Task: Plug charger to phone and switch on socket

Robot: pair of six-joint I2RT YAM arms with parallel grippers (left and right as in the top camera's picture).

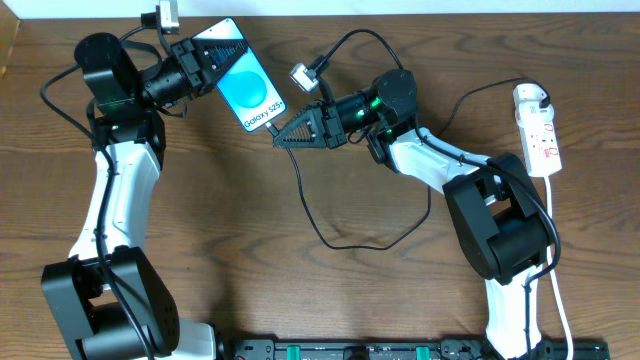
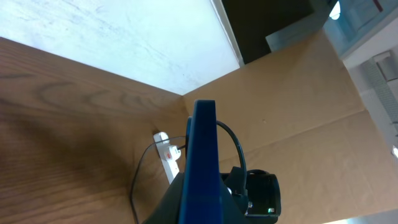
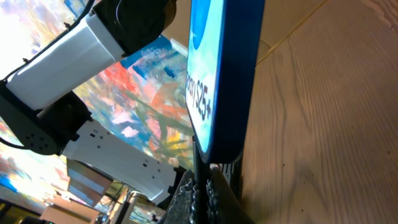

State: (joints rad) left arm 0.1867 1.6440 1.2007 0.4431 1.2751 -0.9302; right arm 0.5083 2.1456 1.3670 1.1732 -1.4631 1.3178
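The phone [image 1: 248, 88], its blue screen lit, is lifted at the back left with my left gripper [image 1: 207, 66] shut on its upper end. In the left wrist view the phone [image 2: 202, 155] shows edge-on. My right gripper [image 1: 281, 134] is shut on the plug tip of the charger cable [image 1: 310, 205] and sits at the phone's lower end. In the right wrist view the plug tip [image 3: 200, 177] sits between my shut fingers [image 3: 222, 198] and touches the bottom edge of the phone [image 3: 221, 74]. The white socket [image 1: 539, 132] lies at the right with the adapter [image 1: 530, 96] in it.
The black charger cable loops over the middle of the wooden table [image 1: 250, 250]. Behind the phone, the left wrist view shows the socket [image 2: 166, 159] and the right arm [image 2: 258, 193]. A dark rail [image 1: 400, 350] runs along the front edge.
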